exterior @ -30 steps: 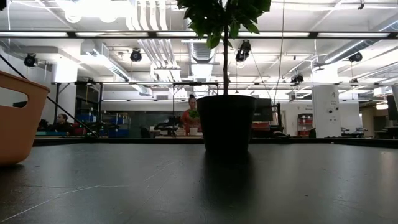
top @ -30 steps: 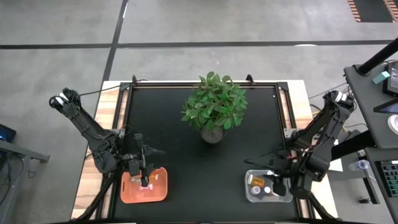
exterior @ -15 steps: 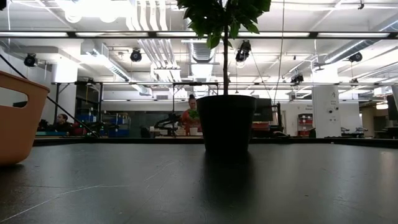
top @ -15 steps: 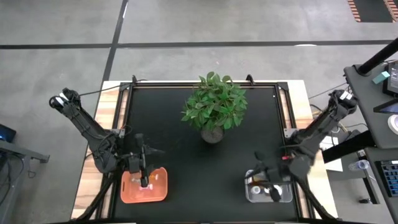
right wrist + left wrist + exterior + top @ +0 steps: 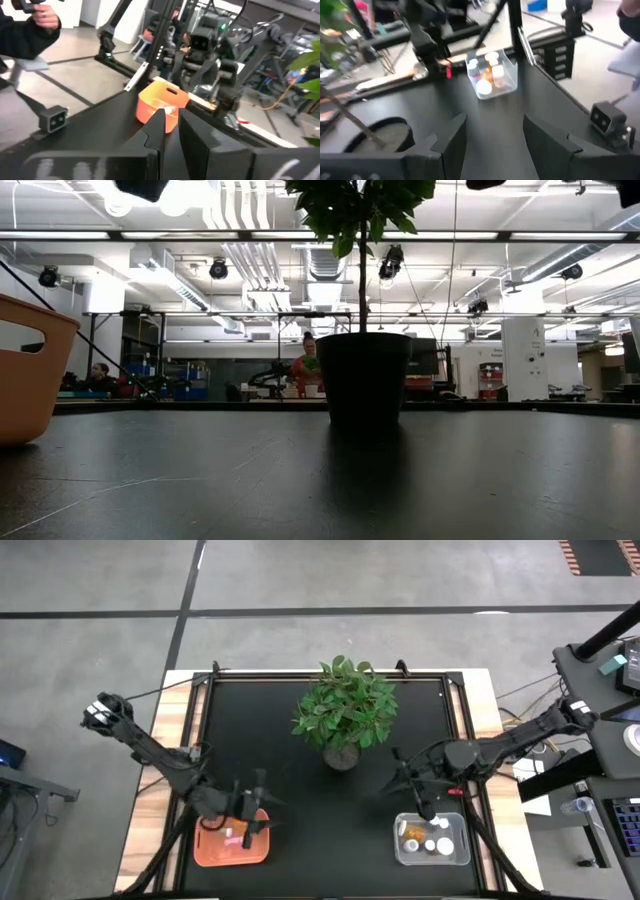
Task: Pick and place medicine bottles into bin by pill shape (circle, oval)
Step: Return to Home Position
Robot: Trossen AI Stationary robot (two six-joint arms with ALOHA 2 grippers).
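Sorting apparently finished — bottles [image 5: 430, 845] sat in orange bin [image 5: 215, 852], front-left corner, and clear bin [image 5: 465, 840], front-right; none loose on surface [image 5: 300, 770]. Left gripper [image 5: 494, 117] spread, empty; right gripper [image 5: 172, 111] nearly closed, empty.

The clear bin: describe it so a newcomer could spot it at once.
In the high view, find the potted plant on the black table. Below and right of it lies the clear bin, holding small bottles; unlike the orange bin at lower left, it is see-through.
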